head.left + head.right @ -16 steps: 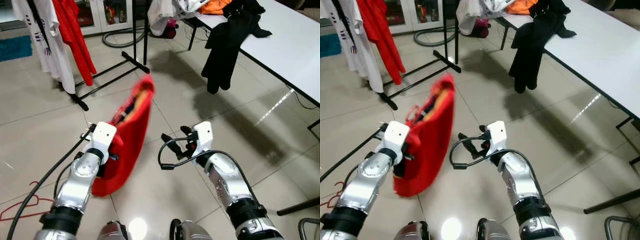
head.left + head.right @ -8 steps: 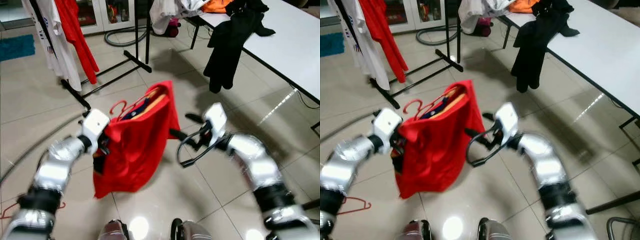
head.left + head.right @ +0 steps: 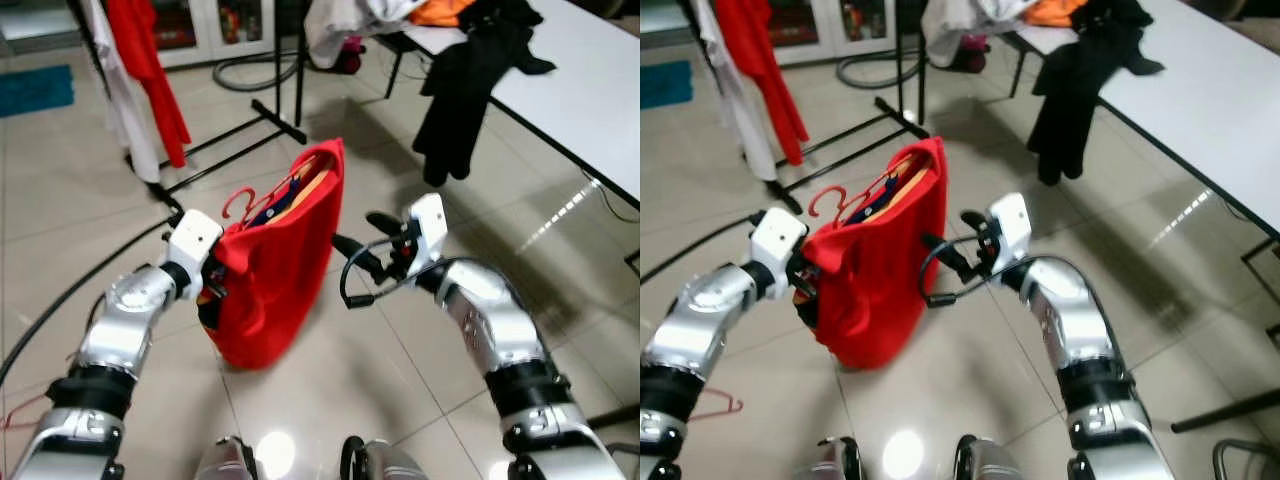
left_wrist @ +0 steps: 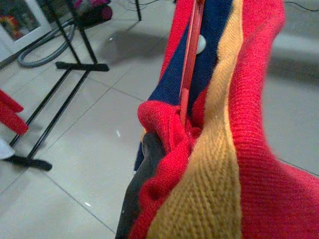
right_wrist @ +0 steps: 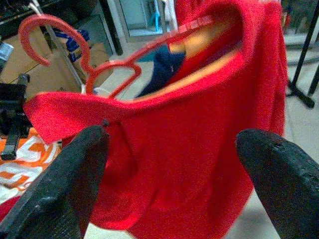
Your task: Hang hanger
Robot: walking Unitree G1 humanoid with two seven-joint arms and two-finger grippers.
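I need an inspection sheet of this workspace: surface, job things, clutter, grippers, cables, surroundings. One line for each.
Surface: glossy tiled floor.
Job's things: red sweater on a red hanger, off the floor; black rack with a red garment hanging behind.
Clutter: spare hanger on the floor.
Grippers: left gripper shut on the sweater's shoulder; right gripper open, beside the sweater.
Cables: black cable running to the left gripper; hose further back.
Surroundings: white table with black clothes draped over its edge.
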